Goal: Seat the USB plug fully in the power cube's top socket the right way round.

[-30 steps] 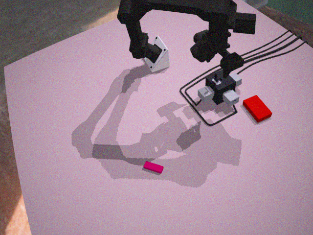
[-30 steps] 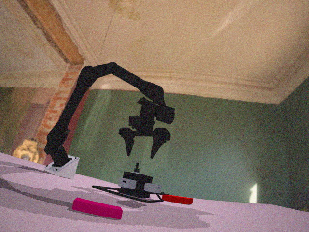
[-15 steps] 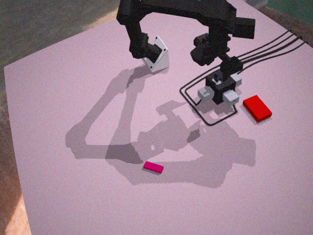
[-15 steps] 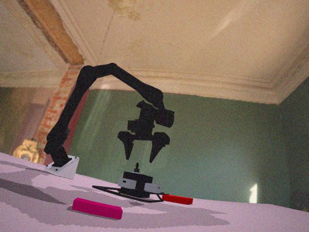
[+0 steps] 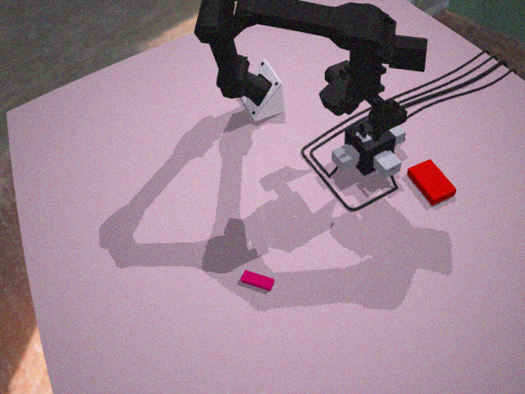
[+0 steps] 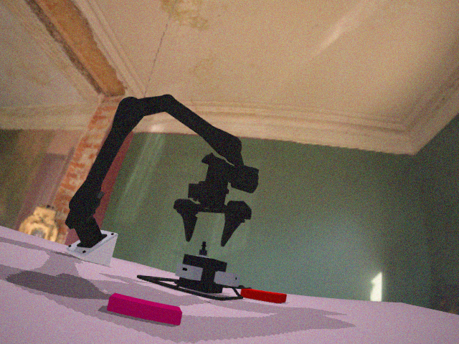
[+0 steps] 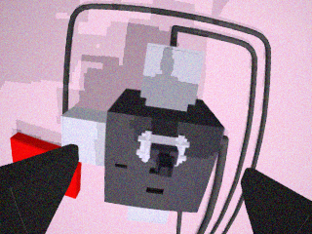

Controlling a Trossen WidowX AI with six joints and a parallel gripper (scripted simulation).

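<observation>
The black power cube (image 5: 365,158) (image 6: 211,278) (image 7: 127,182) stands on the pink table. The small dark USB plug (image 5: 362,129) (image 6: 203,251) (image 7: 165,161) stands upright on its top, beside a white bracket-like outline (image 7: 163,139). In the exterior view the plug stands proud of the cube's top; how deep it sits and which way round it is cannot be told. My gripper (image 6: 206,242) (image 7: 164,167) is open and empty, pointing down. Its fingertips are on either side of the plug's line and at about the height of its top in the exterior view, touching nothing visible.
Pale grey blocks (image 5: 345,156) (image 6: 226,278) (image 7: 84,138) stick out from the cube's sides. Black cables (image 5: 352,208) (image 7: 266,73) loop around it and run to the far edge. A red block (image 5: 431,182) (image 6: 263,295) (image 7: 73,182) lies close by. A magenta bar (image 5: 257,281) (image 6: 144,309) lies farther away.
</observation>
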